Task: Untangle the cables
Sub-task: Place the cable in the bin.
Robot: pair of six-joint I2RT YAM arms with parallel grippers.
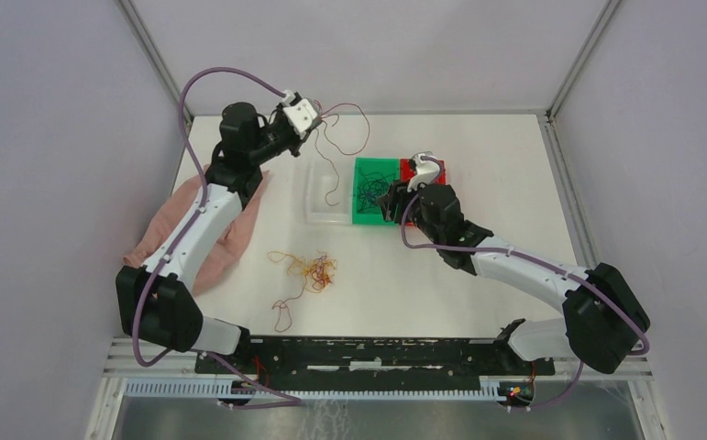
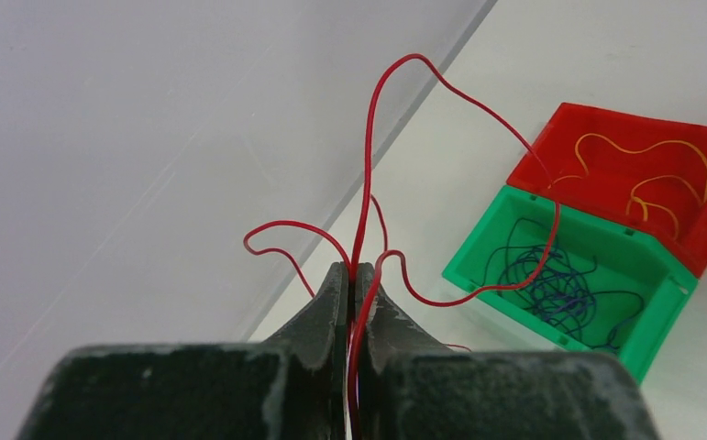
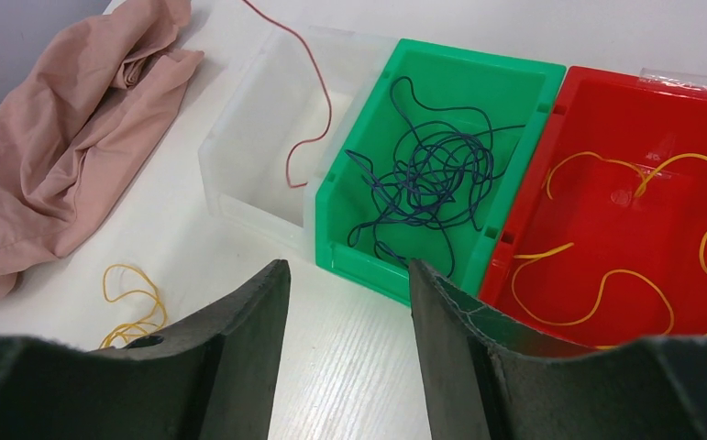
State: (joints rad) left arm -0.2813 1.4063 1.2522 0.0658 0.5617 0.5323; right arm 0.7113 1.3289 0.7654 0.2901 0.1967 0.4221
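- One red cable (image 2: 368, 156) is pinched between the fingers of my left gripper (image 2: 353, 272), which is closed tight on it.
- From this grip the cable rises in loops in the air at the far left of the table (image 1: 478, 147), and its loose end hangs down to the clear bin (image 3: 239, 183); whether it touches the bottom I cannot tell.
- Several dark blue cables (image 3: 432, 170) lie in a knot inside the green bin (image 3: 368, 273), just beside the clear one.
- Some yellow cables (image 3: 597, 295) lie spread in the red bin (image 3: 606, 101), which touches the green bin on its other side.
- More cables, yellow-orange and red, form a loose tangle (image 1: 313, 269) on the table, nearer to my bases.
- My right gripper (image 3: 347, 275) stands open with nothing between its jaws, above the table at the near wall of the green bin.
- At the left edge lies a crumpled pink cloth (image 3: 56, 137), partly under my left arm.
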